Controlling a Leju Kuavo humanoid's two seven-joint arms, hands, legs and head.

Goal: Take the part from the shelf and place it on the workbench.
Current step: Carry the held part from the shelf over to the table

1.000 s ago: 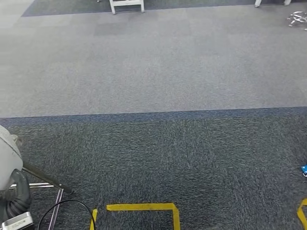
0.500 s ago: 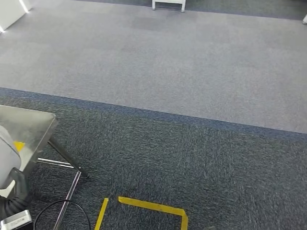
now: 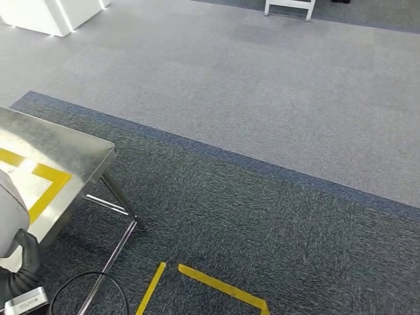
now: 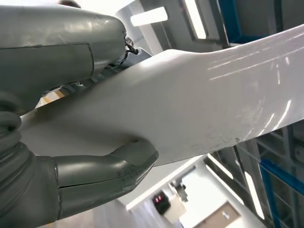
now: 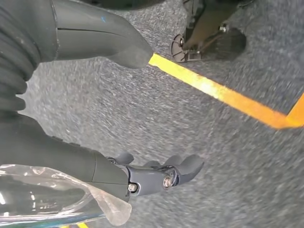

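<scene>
We hold the part [image 4: 201, 102] — a smooth white panel, likely stiff, light, slippery — clamped at its edge by our left hand [image 4: 71, 118]; our right hand [image 5: 118, 109] hangs spread over carpet, workbench [image 3: 59, 157] near.

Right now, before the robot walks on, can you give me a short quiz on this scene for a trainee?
1. True or false: the left robot hand holds the white part.
2. What marks the top of the metal workbench? A. yellow tape B. a red box C. a blue tray
3. Fill the gap: the right robot hand hangs over the dark carpet, near a floor line of ____ colour.

Key: 1 true; 2 A; 3 yellow.
</scene>
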